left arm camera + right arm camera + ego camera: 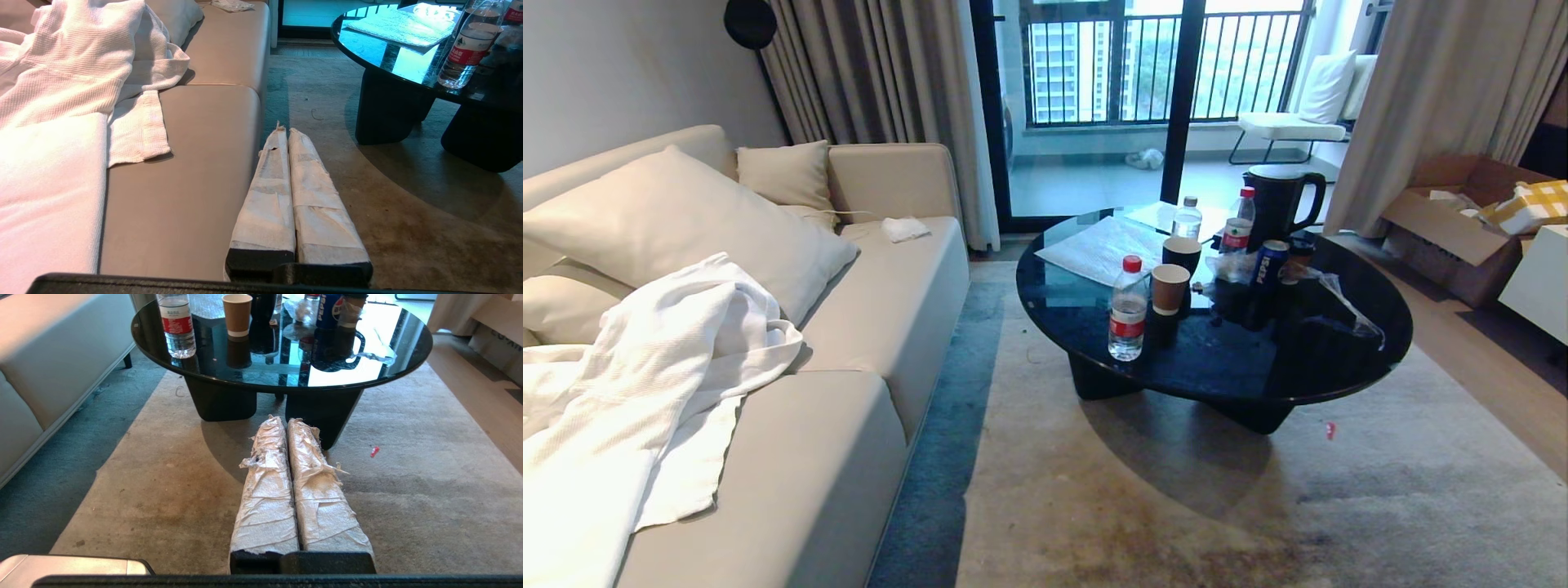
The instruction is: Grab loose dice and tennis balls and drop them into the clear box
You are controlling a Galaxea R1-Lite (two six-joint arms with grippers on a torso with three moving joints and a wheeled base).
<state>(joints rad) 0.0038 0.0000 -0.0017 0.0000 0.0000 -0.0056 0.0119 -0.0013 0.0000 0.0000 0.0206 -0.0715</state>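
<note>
No dice, tennis balls or clear box can be seen in any of the three views, so where they lie cannot be told and nothing of the task can be counted as done; by this showing the work is judged to be at its very start, with every pick and drop left to do. The left gripper [288,130] is held high beside the sofa [184,171], its taped fingers pressed together with nothing between them, pointing along the rug [408,212] toward the round black table [392,61]. The right gripper [286,419] is likewise closed and empty, held high over the rug and aimed at the table's base. Neither arm is visible in the head view. On the table a water bottle [1128,308], a paper cup [1170,287], a Pepsi can [1268,263] and a dark kettle [1278,204] are stood, none of them part of the task. A white robe [645,367] is draped over the sofa cushions. A small red piece [374,451] lies on the rug just past the table's base; it is too small to be identified. The things to be gathered must first be found, which is judged to call for a turn or a drive of the base before any reach is made.
</note>
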